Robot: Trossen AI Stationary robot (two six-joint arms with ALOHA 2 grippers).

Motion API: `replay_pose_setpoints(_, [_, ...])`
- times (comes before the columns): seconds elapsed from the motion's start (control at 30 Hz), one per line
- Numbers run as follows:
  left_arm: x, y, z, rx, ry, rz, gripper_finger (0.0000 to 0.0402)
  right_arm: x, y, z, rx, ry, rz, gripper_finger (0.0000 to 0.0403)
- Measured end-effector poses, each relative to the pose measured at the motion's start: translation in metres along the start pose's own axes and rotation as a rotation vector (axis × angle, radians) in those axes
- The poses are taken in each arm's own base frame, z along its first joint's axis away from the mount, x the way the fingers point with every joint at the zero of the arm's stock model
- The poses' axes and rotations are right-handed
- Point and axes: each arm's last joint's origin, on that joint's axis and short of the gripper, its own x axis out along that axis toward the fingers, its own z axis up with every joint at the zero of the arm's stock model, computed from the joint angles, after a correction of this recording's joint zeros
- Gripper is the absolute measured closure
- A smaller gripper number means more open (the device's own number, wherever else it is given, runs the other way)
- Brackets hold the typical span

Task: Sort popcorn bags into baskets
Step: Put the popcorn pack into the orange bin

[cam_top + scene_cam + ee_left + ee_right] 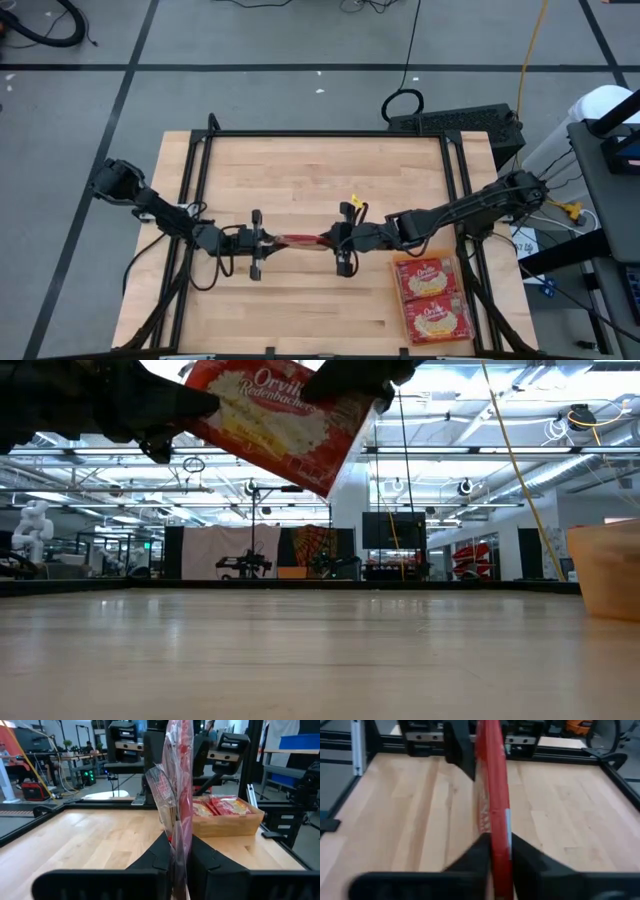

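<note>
Popcorn bag [298,240] held edge-on above table, pinched between left gripper [262,241] and right gripper [338,240].

Glossy plastic popcorn bag [285,415] — matt wooden table [300,170]

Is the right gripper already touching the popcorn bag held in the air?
Touching. In the right wrist view, the right gripper has both dark fingers pressed against the sides of the edge-on red popcorn bag, with no gap visible.
</note>
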Motion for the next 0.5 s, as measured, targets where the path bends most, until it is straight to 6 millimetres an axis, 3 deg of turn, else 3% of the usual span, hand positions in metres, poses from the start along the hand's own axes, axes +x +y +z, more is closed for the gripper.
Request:
replay_pose_setpoints(0.07, [0.0, 0.0, 0.0, -0.003, -0.001, -0.003, 0.0366, -0.002, 0.0, 0.001, 0.004, 0.003, 0.023, 0.0382])
replay_pose_setpoints(0.2, [0.0, 0.0, -0.001, -0.038, 0.011, -0.005, 0.0343, -0.014, 0.0, 0.001, 0.062, 0.053, 0.027, 0.0383])
replay_pose_setpoints(0.5, [-0.001, 0.0, -0.012, -0.125, 0.111, 0.01, 0.0168, -0.063, 0.001, 0.02, 0.188, 0.501, 0.17, 0.0396])
